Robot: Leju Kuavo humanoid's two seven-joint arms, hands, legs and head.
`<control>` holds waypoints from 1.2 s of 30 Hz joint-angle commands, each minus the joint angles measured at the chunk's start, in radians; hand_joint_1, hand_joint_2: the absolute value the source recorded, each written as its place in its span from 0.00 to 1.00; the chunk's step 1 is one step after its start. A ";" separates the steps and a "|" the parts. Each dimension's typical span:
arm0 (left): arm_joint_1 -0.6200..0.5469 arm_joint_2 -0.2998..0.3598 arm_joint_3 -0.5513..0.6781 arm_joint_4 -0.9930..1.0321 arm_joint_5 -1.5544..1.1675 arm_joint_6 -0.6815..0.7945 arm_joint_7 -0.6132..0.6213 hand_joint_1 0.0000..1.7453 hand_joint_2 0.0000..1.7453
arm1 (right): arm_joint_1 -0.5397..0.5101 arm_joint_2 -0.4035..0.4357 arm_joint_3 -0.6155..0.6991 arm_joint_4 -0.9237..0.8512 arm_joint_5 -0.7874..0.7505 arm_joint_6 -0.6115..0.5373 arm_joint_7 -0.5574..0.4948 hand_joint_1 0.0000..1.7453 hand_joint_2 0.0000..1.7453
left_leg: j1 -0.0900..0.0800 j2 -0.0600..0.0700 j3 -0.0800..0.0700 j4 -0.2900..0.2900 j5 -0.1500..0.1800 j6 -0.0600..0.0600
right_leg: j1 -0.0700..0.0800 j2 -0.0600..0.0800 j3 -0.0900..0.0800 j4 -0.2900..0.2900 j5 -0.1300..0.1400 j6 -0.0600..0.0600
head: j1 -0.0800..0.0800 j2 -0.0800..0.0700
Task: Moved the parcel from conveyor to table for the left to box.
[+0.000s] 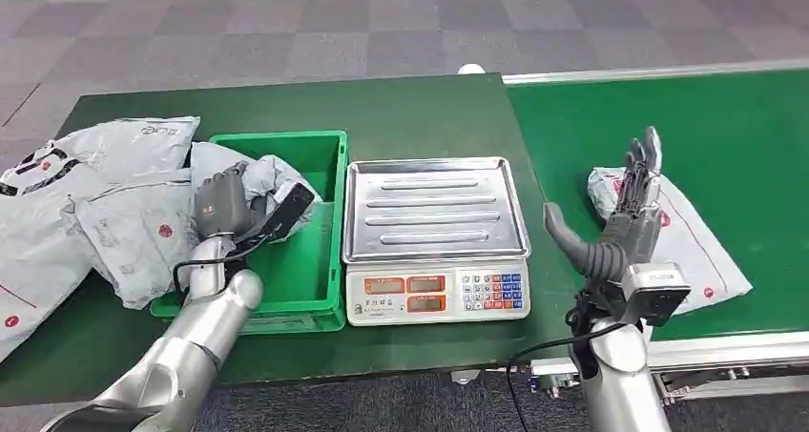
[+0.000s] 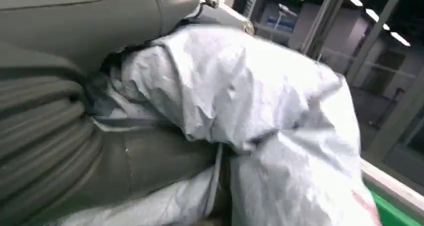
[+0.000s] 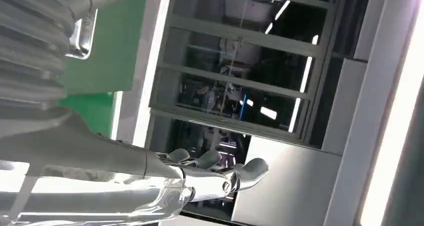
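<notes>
Right hand (image 1: 625, 217) hovers open above parcel (image 1: 692, 246).

A carpet (image 1: 286, 31) of grey and purplish squares covers the far floor behind the dark green table (image 1: 420, 108). The right wrist view shows a grey-framed glazed partition (image 3: 235, 81) with strip lights (image 3: 270, 113) glowing behind the glass.

Grey parcel (image 1: 689, 232) with red marks, green conveyor (image 1: 725, 117), green box (image 1: 305, 155)

no legible text, scale (image 1: 434, 292) displays and keypad too small, parcel (image 1: 143, 224) logos unreadable
</notes>
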 commanded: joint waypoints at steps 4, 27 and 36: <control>0.117 -0.075 0.330 -0.306 0.129 0.006 -0.400 0.00 1.00 | -0.018 -0.027 0.036 0.095 -0.015 0.003 -0.014 0.00 1.00 | 0.002 0.002 0.003 -0.001 -0.001 0.000 | 0.002 0.003 0.003 -0.003 0.000 -0.001 | 0.000 0.000; 0.190 -0.050 -0.041 -0.526 1.019 -0.171 -0.608 0.00 0.00 | -0.028 -0.063 0.008 0.218 0.124 -0.100 0.085 0.00 1.00 | 0.002 -0.001 0.003 -0.001 0.000 0.000 | 0.002 0.000 0.005 -0.004 0.000 0.000 | 0.000 0.000; 0.278 -0.038 -0.325 -0.549 1.053 -0.396 -0.609 0.00 1.00 | -0.069 -0.108 -0.128 0.375 0.276 -0.233 0.148 0.00 1.00 | 0.000 -0.004 0.003 -0.002 0.000 0.002 | 0.000 -0.003 0.005 -0.004 0.000 0.001 | 0.000 0.000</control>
